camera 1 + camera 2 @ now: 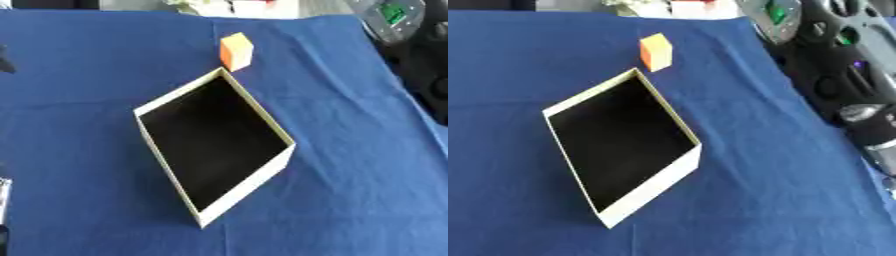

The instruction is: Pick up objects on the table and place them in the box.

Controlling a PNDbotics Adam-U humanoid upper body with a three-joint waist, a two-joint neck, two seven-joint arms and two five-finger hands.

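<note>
An open box (282,131) with pale walls and a black inside lies askew in the middle of the blue cloth; nothing shows inside it. An orange block (236,51) stands on the cloth just beyond the box's far corner, apart from the rim. My right arm (859,114), black with silver joints, runs down the right edge of the right eye view, well to the right of the box. Its hand (881,150) is cut by the picture's edge. My left hand shows only in part, at the left edge of the left eye view.
The blue cloth (350,190) covers the whole table. My right arm shows at the far right corner. White and red clutter (232,7) lies past the far edge. A pale sliver (3,200) of my left hand shows at the left edge.
</note>
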